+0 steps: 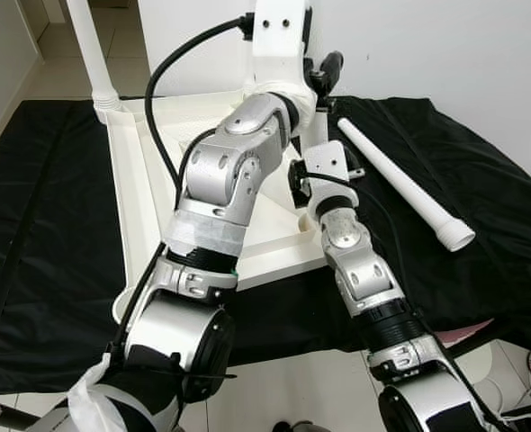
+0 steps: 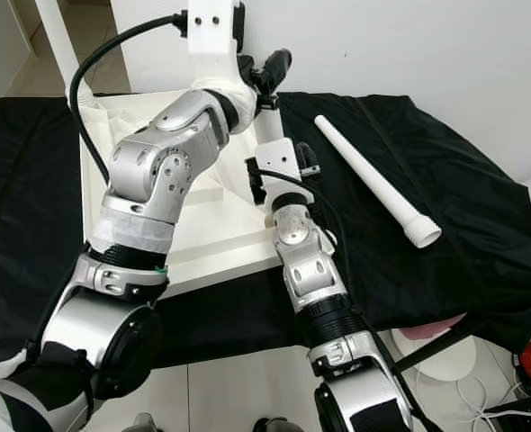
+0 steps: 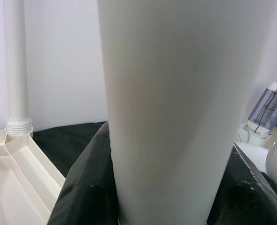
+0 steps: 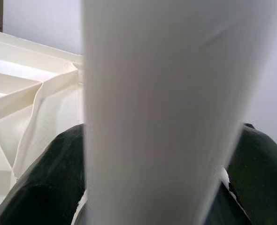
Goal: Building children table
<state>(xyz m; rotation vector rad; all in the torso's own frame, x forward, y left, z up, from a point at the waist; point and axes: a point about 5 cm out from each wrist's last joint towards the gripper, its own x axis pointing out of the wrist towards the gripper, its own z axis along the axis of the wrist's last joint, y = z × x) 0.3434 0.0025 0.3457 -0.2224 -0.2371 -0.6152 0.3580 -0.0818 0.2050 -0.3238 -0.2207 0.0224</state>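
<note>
Tabletop (image 1: 279,238), white plastic, lies upside down on a black cloth (image 1: 49,234) spread over a table, its ribbed underside facing up.

Fitted leg (image 1: 90,45): stands upright in the far left corner socket, threaded collar visible at its base in the left wrist view.

Leg in hand (image 1: 279,27): upright at the far right corner of the tabletop, long axis vertical, seemingly over or in that corner's socket; the arms hide the joint itself. Both wrist views look straight onto its white shaft at very close range.

Left claw (image 1: 324,76): reaches across to this leg from the left; a black finger tip shows just right of the shaft. Whether it is clamped cannot be told.

Right claw (image 2: 274,112): comes up from below to the same leg, lower on the shaft. Grip likewise cannot be told.

Spare leg (image 1: 405,184): lies flat on the cloth to the right, axis running from far-left to near-right, socket end nearest the robot. The right arm is the nearer one to it.

Judgement: the step in hand is seating the upright leg; turning about its vertical axis would be the move it calls for.
</note>
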